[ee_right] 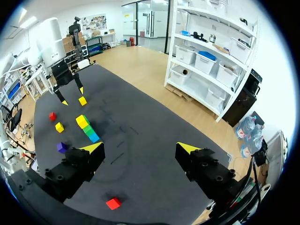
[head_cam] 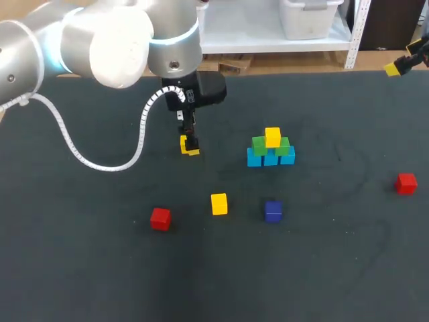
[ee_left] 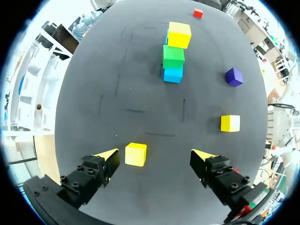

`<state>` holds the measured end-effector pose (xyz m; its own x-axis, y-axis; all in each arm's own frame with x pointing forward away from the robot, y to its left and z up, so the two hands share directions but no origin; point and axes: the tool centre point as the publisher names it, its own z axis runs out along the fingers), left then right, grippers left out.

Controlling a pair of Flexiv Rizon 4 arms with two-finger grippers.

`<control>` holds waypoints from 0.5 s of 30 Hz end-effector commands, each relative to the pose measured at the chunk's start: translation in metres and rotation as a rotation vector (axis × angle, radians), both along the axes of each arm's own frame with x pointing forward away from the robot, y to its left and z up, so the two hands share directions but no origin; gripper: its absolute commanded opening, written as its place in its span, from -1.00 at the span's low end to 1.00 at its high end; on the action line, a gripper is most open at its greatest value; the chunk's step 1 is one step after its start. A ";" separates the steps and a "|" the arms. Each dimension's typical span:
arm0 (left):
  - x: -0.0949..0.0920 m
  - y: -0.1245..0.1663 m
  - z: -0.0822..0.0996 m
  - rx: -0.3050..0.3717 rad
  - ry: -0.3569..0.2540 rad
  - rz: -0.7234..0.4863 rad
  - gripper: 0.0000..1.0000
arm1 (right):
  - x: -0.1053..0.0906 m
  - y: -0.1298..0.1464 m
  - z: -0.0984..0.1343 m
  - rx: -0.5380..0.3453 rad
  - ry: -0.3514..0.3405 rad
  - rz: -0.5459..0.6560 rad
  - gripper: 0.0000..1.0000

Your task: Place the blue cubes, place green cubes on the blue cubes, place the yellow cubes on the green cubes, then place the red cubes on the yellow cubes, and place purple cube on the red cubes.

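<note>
A stack (head_cam: 270, 151) stands right of the table's middle: blue cubes (head_cam: 270, 158) at the bottom, green cubes (head_cam: 260, 145) on them, one yellow cube (head_cam: 272, 137) on top. My left gripper (head_cam: 190, 143) is open and low over a loose yellow cube (ee_left: 136, 154), which lies between its fingers, nearer one fingertip and untouched by the other. Another yellow cube (head_cam: 219, 203), a red cube (head_cam: 160, 219) and a purple cube (head_cam: 273, 210) lie nearer the front. A second red cube (head_cam: 405, 183) lies far right. My right gripper (ee_right: 139, 147) is open and empty, high at the back right.
The dark table (head_cam: 80, 268) is bare at the front and left. The left arm's white cable (head_cam: 100, 164) hangs over the table's left half.
</note>
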<state>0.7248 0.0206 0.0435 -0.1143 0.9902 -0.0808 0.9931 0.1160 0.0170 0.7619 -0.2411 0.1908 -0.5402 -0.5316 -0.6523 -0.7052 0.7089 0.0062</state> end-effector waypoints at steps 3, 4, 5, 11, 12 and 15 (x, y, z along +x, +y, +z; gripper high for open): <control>-0.001 0.000 0.000 0.000 -0.003 0.002 1.00 | 0.000 0.000 0.000 0.002 -0.001 0.002 1.00; -0.001 0.000 0.000 0.000 -0.003 0.002 1.00 | 0.000 0.000 0.000 0.002 -0.001 0.002 1.00; -0.001 0.000 0.000 0.000 -0.003 0.002 1.00 | 0.000 0.000 0.000 0.002 -0.001 0.002 1.00; -0.007 -0.007 -0.005 0.017 0.007 -0.036 1.00 | 0.000 0.000 0.000 0.002 -0.001 0.002 1.00; -0.007 -0.007 -0.007 0.010 0.013 -0.043 1.00 | 0.000 0.000 0.000 0.002 -0.001 0.002 1.00; -0.006 -0.006 -0.014 0.033 0.010 -0.088 1.00 | 0.000 0.000 0.000 0.002 -0.001 0.002 1.00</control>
